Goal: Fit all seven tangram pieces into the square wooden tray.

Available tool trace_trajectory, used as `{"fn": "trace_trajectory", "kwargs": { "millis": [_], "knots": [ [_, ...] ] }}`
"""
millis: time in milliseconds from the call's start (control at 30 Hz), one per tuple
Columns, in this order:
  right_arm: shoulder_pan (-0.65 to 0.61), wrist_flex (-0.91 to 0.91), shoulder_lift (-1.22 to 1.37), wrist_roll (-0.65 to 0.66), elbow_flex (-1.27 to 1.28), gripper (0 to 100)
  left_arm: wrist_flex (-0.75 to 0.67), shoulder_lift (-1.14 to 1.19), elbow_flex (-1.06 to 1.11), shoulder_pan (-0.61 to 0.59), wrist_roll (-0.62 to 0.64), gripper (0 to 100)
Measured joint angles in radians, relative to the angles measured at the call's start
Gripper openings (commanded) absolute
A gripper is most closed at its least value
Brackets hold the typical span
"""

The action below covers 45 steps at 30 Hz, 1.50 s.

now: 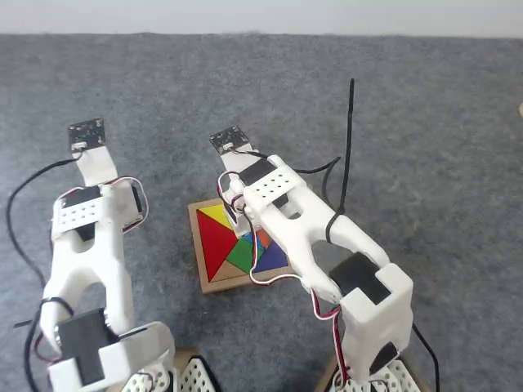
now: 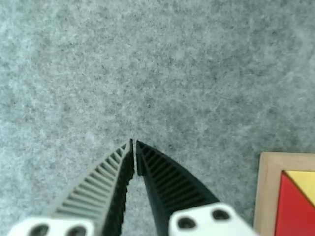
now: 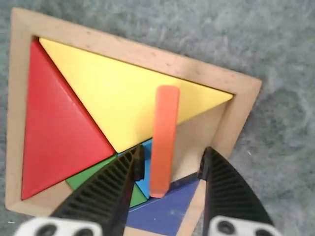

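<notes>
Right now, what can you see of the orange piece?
The orange piece is a flat, smooth-painted block, seen edge-on as a narrow bar with rounded ends, so its outline cannot be told. It stands on edge rather than lying flat, over the bare slot of the tray. Its far end overlaps the yellow triangle and its near end is by the dark blue piece. It sits between the open fingers of the right gripper. One finger is clear of it; contact with the other cannot be told.

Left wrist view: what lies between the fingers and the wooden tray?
Only bare grey carpet lies between the left gripper and the wooden tray; the left wrist view shows that stretch.
</notes>
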Motion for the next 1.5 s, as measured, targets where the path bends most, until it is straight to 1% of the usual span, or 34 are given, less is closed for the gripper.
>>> {"fn": "trace_trajectory", "kwargs": {
  "millis": [267,400,600,767,900,1000,1133,1233,1300,1433,1500],
  "knots": [
    [0.029,0.008,-0.002,0.000,-0.002,19.9,0.000,0.000,0.000,0.000,0.000,1],
    [0.040,0.048,-0.002,0.000,-0.015,19.9,0.000,0.000,0.000,0.000,0.000,1],
    [0.057,0.124,-0.002,0.032,-0.069,19.9,0.000,0.000,0.000,0.000,0.000,1],
    [0.058,0.132,-0.002,0.043,-0.075,19.9,0.000,0.000,0.000,0.000,0.000,1],
    [0.058,0.132,-0.002,0.092,-0.075,19.9,0.000,0.000,0.000,0.000,0.000,1],
    [0.058,0.132,-0.002,0.103,-0.075,19.9,0.000,0.000,0.000,0.000,0.000,1],
    [0.061,0.132,-0.044,0.109,-0.075,19.8,0.000,0.000,0.000,0.000,0.000,1],
    [0.092,0.132,-0.114,0.109,-0.071,19.4,0.000,0.000,0.000,0.000,0.000,1],
    [0.124,0.133,-0.175,0.109,-0.043,15.8,0.000,0.000,0.000,0.000,0.000,1],
    [0.199,0.133,-0.334,0.127,0.077,3.6,0.000,0.000,0.000,0.000,-0.002,1],
    [0.242,0.133,-0.428,0.143,0.149,0.5,0.000,0.000,0.003,0.000,-0.003,1]
  ]
}}
